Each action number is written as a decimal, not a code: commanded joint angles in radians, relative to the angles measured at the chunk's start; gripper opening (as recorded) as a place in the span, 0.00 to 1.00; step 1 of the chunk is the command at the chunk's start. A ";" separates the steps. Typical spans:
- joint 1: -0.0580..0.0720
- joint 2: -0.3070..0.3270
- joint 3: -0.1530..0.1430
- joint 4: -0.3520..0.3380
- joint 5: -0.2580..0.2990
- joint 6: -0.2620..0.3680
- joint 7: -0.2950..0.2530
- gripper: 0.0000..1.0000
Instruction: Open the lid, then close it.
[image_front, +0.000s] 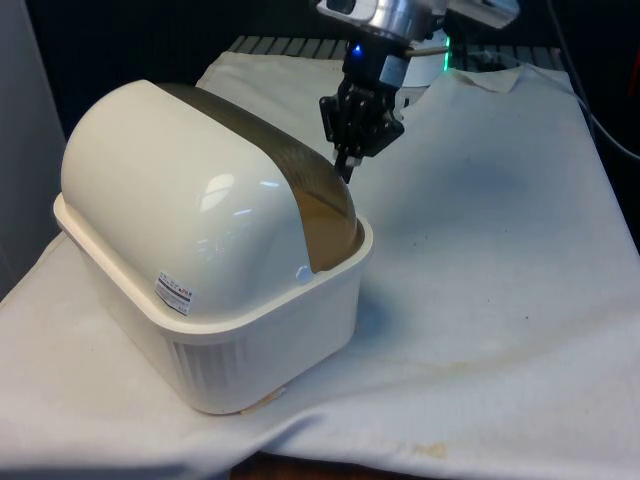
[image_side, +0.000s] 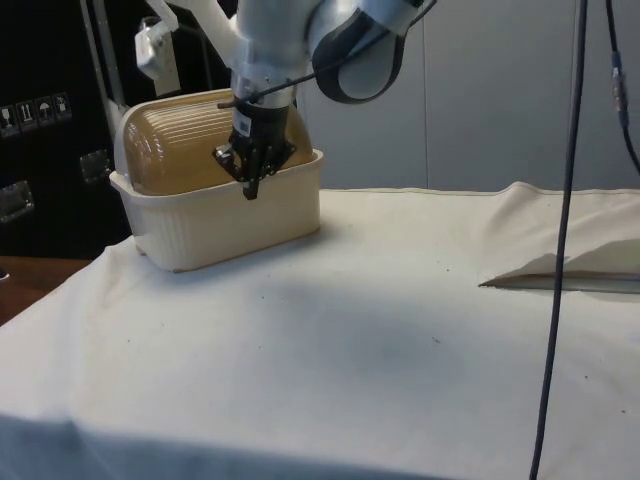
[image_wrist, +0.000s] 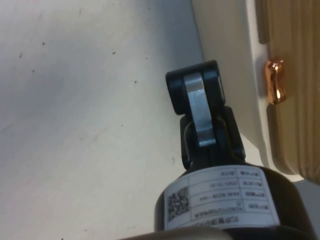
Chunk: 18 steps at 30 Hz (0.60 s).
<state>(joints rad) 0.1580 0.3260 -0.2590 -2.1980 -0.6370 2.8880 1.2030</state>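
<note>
Tool (image_front: 347, 170) pinched together beside ribbed tan lid (image_side: 185, 145), copper knob (image_wrist: 275, 81).

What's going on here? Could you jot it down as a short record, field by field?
Container: cream bread box on the white cloth
Lid: brown ribbed roll lid, down and closed
Handle: small copper knob, untouched
Gripper: black gripper, fingers shut, empty, beside the box's front rim near the knob
Stage: opening not yet begun

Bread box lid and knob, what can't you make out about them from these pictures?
- Front view: the bread box turns its white back; the lid's knob is hidden.
- Side view: the claw covers the lid where the knob sits.
- Wrist view: the picture's edge cuts off the lid.
</note>
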 joint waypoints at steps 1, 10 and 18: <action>0.006 0.006 -0.017 0.011 -0.015 0.016 0.020 0.00; 0.000 0.006 -0.027 0.023 -0.006 0.010 0.013 0.00; -0.003 0.001 -0.046 0.025 -0.001 0.009 0.010 0.00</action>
<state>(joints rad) 0.1550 0.3280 -0.3010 -2.1740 -0.6350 2.8900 1.2060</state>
